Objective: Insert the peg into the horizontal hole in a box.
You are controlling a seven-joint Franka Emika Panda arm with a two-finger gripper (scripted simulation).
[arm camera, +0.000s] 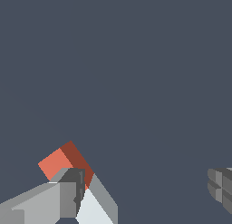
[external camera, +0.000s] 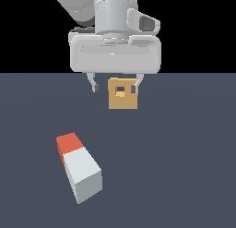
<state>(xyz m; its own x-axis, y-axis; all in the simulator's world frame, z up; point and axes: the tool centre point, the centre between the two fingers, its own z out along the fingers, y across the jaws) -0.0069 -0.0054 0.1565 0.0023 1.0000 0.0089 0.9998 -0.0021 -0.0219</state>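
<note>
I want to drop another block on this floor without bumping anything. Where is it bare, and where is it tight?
Bare floor spans the whole exterior view's right, beside the box and down past the peg. The strip between the two is free too. It is tight around the box, where the open end effector hangs in front of it in this view.

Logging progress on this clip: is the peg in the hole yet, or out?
Out. The peg lies flat on the floor, apart from the box; its hole shows empty.
</note>
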